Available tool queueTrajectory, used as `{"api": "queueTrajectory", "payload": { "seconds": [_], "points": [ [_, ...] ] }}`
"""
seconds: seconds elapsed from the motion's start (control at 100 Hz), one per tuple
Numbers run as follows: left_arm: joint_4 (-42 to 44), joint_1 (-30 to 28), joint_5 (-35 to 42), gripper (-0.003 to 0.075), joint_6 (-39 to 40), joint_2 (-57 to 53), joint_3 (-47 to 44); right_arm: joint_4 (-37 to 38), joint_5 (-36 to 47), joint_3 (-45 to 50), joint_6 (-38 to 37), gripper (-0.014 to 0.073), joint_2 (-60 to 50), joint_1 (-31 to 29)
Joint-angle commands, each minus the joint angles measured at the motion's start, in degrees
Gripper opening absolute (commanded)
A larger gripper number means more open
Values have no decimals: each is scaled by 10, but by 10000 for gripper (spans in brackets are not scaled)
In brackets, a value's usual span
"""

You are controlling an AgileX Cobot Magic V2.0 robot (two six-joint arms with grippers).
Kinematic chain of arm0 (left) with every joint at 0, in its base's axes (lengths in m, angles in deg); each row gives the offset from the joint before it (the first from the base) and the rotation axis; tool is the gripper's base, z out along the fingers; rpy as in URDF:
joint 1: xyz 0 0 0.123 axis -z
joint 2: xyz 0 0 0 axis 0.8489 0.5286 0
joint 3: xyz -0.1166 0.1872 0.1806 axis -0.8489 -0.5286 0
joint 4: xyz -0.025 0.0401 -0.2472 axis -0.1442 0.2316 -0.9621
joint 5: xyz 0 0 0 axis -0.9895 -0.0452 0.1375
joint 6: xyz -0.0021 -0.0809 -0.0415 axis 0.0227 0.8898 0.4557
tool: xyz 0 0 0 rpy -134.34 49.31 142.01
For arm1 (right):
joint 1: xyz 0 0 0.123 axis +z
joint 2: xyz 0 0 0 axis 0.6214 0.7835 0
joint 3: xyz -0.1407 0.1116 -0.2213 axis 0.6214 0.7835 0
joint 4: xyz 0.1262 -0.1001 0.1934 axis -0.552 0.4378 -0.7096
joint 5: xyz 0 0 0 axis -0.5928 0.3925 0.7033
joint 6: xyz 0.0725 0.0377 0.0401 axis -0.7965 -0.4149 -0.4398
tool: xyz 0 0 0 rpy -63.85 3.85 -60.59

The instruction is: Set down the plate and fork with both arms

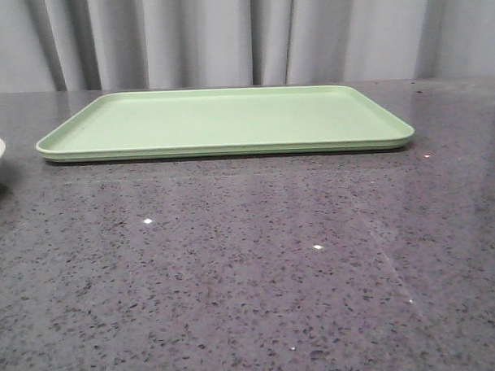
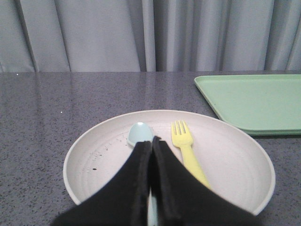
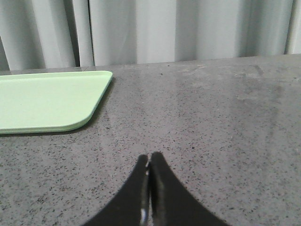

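The plate [image 2: 225, 165] was seen low in the left wrist frame, on the grey surface [image 1: 251, 275], beside the green tray [image 2: 254, 101] at right. The fork [image 2: 187, 153] lay in it, tines toward the top of the frame, long axis running away from the camera, next to a blue spoon [image 2: 139, 134]. The left end effector [image 2: 153, 141], pressed together and holding nothing, hung directly over the plate, the fork just right of its tips. The right end effector [image 3: 149, 162], likewise closed and empty, was over bare surface; the left arm was judged nearer.

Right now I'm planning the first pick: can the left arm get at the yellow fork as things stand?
Probably yes. The fork lies uncovered in the plate beside the spoon, close by the left gripper, whose jaws are shut and would need to open.
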Motion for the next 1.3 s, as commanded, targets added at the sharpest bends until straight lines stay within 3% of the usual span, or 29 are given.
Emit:
{"api": "queueTrajectory", "payload": {
  "seconds": [0.0, 0.19, 0.32, 0.79, 1.01, 1.15, 1.29],
  "points": [
    [-5, -1, 50, -21, 0, -18, 3, -1, 50, -5, 7, -4, -14, -4],
    [-5, -1, 28, -21, 0, 1, 53, -1, -10, -53, 7, -6, -2, -4],
    [-5, -1, -14, -21, 0, 38, 115, -1, -60, -109, 7, -70, 32, -4],
    [-5, 1, -140, -20, 0, 231, 305, -1, -263, -339, 7, -57, 249, -4],
    [-5, 1, -161, -15, 0, 298, 342, -1, -304, -388, 7, 36, 321, -4],
    [-8, 1, -160, 88, 0, 319, 349, -1, -306, -391, 7, 163, 341, -4],
    [-8, 1, -162, 270, 0, 323, 349, -1, -313, -391, 7, 283, 344, -4]
  ]
}}
